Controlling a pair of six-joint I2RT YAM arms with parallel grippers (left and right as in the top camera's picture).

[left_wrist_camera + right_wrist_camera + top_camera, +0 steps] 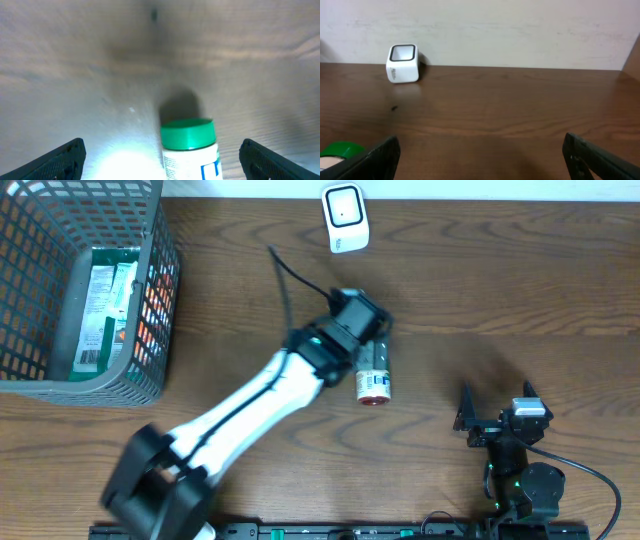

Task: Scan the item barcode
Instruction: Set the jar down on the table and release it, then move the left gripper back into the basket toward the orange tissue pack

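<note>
The item is a white bottle (373,375) with a green cap, lying on the wooden table near the middle. In the left wrist view its green cap (187,134) points away from me, right of centre between the fingers. My left gripper (365,328) (161,152) hovers over the bottle's cap end, open and touching nothing. The white barcode scanner (343,218) (403,63) stands at the table's far edge. My right gripper (497,408) (480,150) rests open near the front right, holding nothing. The green cap (340,150) shows at its lower left.
A grey wire basket (150,330) holding several packaged goods stands at the far left. A black cable (290,275) runs in a loop from the left gripper back along the left arm. A pale wall rises behind the scanner.
</note>
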